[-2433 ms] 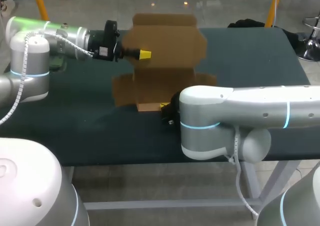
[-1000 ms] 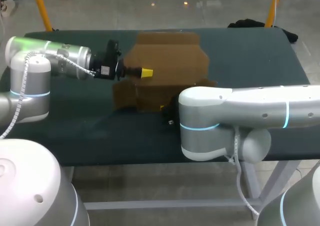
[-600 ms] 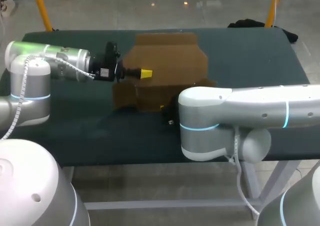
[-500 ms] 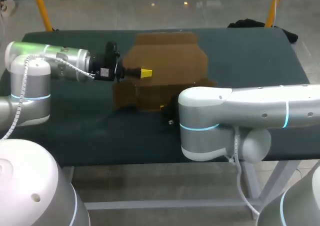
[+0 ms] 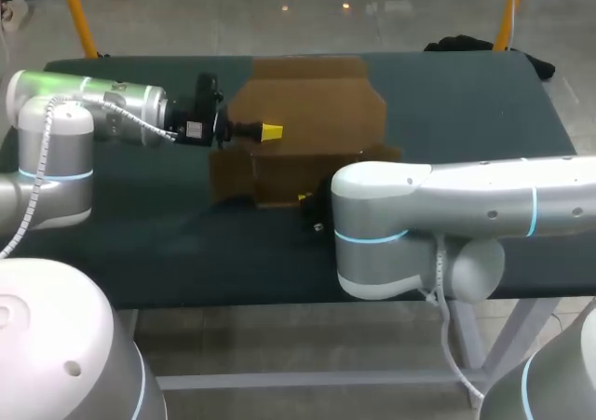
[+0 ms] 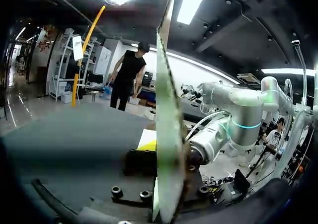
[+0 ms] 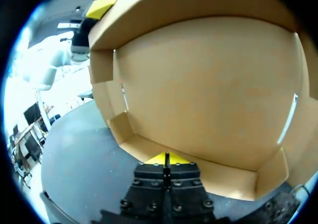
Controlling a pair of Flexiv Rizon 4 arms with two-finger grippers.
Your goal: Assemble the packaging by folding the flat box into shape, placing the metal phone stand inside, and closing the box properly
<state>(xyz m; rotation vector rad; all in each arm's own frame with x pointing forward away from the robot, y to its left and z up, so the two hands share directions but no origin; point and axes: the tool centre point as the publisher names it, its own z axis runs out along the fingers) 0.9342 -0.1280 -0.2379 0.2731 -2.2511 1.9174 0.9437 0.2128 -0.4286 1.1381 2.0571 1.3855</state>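
Cardboard box (image 5: 312, 113) sits half-folded, left hand (image 5: 270, 132) pinching its raised panel.

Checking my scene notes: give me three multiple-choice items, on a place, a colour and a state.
1. The left gripper is: A) at the cardboard box's left side B) under the table C) at the table's right end
2. The box is: A) white B) brown C) blue
3. The right gripper's fingertips are: A) wide apart B) together C) hidden
1 A: the head view shows its yellow tip over the box's left side. 2 B: plain brown cardboard. 3 B: the yellow tips touch in the right wrist view.
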